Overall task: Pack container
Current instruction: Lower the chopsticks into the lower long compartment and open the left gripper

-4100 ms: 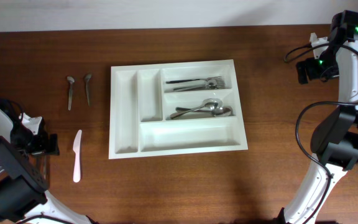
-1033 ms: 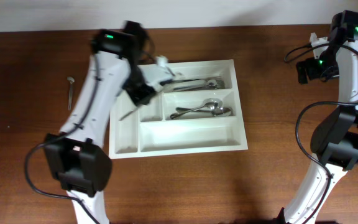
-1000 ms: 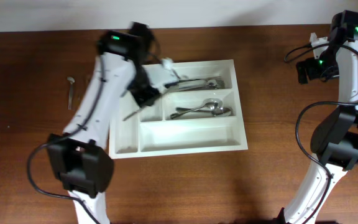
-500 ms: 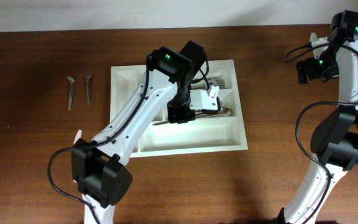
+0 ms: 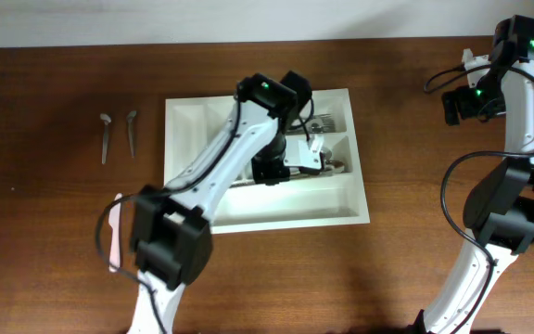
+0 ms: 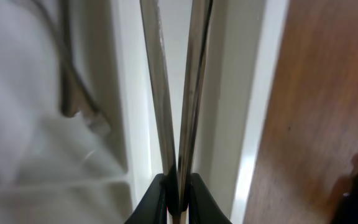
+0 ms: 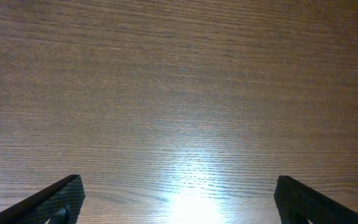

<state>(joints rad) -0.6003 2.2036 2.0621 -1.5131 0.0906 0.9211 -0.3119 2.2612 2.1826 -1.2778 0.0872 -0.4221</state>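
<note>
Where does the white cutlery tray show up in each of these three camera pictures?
Overhead: the tray sits mid-picture, partly under the left arm.
Left wrist: its white walls fill the left and middle.
Right wrist: not in it.
Shared landmark: the brown wooden table, in all three.

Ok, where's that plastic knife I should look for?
Start at the white tray mid-table and look left onto the wood. Nearer the front than the two metal spoons, beside the base of the left arm, lies the knife: the only pale pinkish plastic piece.
</note>
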